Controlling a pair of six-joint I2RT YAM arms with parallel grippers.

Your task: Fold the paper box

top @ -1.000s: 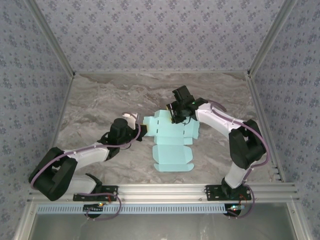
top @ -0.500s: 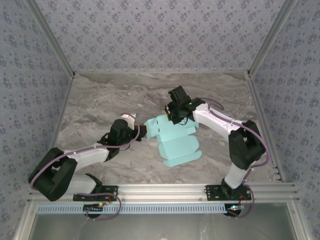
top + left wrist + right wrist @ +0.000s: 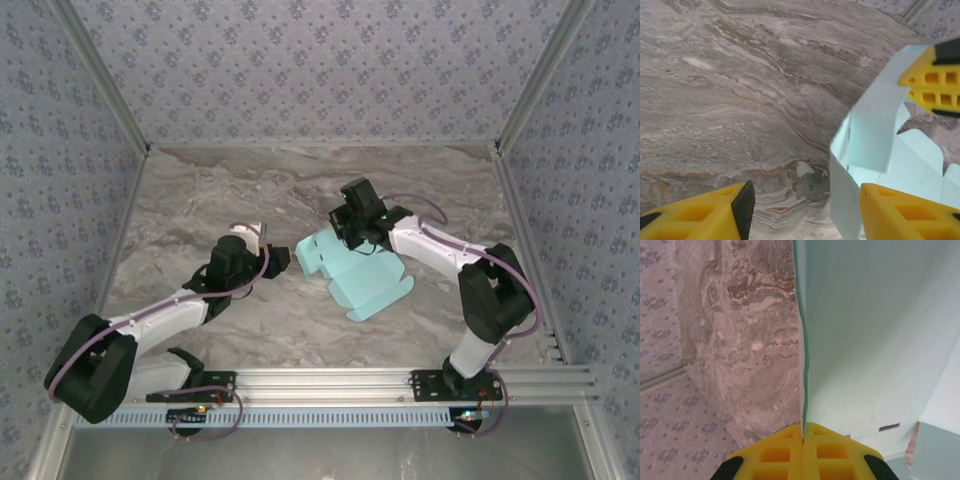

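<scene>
The right jaws were pressed together on a thin edge of the paper box (image 3: 358, 272); in the right wrist view their yellow fingers (image 3: 775, 455) met on the card with no gap. The left jaws stood spread: in the left wrist view one yellow finger (image 3: 695, 220) sat low on the left and the other (image 3: 912, 212) low on the right, with an upright edge of the card between them, just beside the right-hand finger and not gripped.

Seen from above, the left arm (image 3: 170, 312) stretched low from its base towards the middle of the tabletop (image 3: 200, 190), its wrist just left of the card. The right arm (image 3: 482, 290) was folded at the elbow, its forearm reaching back across to the card's far end.

The paper box was a pale aqua die-cut sheet with tabs and notches, partly bent. It lay slantwise near the middle of the tabletop, its near-right end down on the surface and its far-left flaps raised.

The tabletop was grey marbled stone in pattern. Walls (image 3: 320, 60) of blue-grey flowered paper closed it in on three sides, and a metal rail (image 3: 330, 380) ran along the near edge.
</scene>
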